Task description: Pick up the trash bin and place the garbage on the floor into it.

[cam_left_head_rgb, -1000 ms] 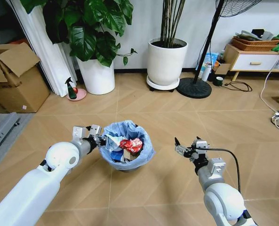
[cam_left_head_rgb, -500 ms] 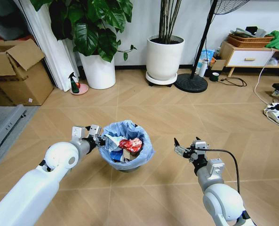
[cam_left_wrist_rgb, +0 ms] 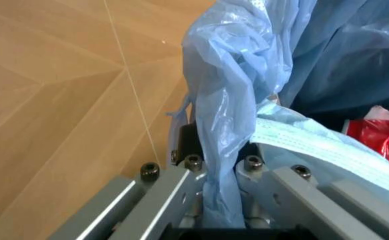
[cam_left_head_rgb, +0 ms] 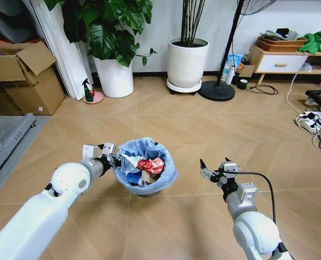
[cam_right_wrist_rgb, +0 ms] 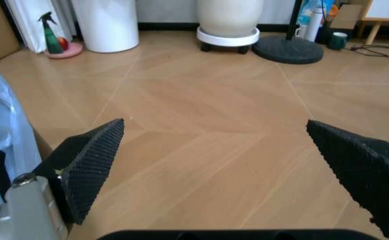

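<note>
The trash bin point(cam_left_head_rgb: 147, 148), small, black and lined with a crinkled light-blue bag, is just in front of me above the chevron floor point(cam_left_head_rgb: 165, 119). The garbage point(cam_left_head_rgb: 151, 166) lies inside it: a crumpled red wrapper, white paper and blue scraps. My left gripper point(cam_left_head_rgb: 115, 161) is shut on the bin's near-left rim. In the left wrist view its jaws pinch the blue bag point(cam_left_wrist_rgb: 216, 150) and the black rim together, with the red wrapper point(cam_left_wrist_rgb: 381, 137) beyond. My right gripper point(cam_left_head_rgb: 205, 172) hovers to the right of the bin, apart from it, with its fingers point(cam_right_wrist_rgb: 88, 165) spread wide and nothing between them.
Two white plant pots point(cam_left_head_rgb: 116, 78) point(cam_left_head_rgb: 187, 62) and a fan base point(cam_left_head_rgb: 216, 91) stand at the far wall. A cardboard box point(cam_left_head_rgb: 25, 81) and a green spray bottle point(cam_left_head_rgb: 87, 91) are far left. A cabinet point(cam_left_head_rgb: 279, 62) and cables point(cam_left_head_rgb: 314, 122) are on the right.
The whole room has shifted in the head view, so the camera has moved. Both arms and the bin keep their places in the picture, with the left gripper's grip unchanged.
</note>
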Tool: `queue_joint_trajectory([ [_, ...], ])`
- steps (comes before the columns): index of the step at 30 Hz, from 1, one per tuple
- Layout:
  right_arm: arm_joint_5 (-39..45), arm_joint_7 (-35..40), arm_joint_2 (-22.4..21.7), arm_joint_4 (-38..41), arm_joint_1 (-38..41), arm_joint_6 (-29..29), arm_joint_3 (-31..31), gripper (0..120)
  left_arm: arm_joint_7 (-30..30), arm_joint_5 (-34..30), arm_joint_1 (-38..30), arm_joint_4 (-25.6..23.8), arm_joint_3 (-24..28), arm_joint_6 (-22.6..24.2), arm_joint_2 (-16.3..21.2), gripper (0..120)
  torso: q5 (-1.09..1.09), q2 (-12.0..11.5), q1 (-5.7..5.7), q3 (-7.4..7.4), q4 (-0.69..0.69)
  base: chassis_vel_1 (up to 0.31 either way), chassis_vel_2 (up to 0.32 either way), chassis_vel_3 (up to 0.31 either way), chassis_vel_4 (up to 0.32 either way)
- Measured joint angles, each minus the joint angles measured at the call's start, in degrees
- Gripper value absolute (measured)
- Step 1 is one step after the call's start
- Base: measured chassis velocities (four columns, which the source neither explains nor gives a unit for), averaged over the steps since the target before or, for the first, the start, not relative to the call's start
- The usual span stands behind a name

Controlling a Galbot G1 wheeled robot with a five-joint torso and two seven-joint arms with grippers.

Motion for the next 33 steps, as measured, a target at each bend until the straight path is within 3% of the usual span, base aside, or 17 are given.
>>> queue_joint_trajectory([
  [12,0.01,-0.04,-0.03,-0.26,0.07,0.17,-0.1,100,-0.28,0.03,0.45,-0.01,-0.18,0.0,-0.07,0,0.06,0.0,0.0,0.0,0.01,0.206,-0.117,-0.196,0.129],
  [33,-0.21,-0.47,-0.09,-0.84,-0.14,0.74,-0.26,100,-0.72,0.22,1.53,-0.21,-0.25,0.0,-0.91,0,0.03,0.0,0.0,0.0,0.0,0.117,-0.123,-0.114,0.113],
])
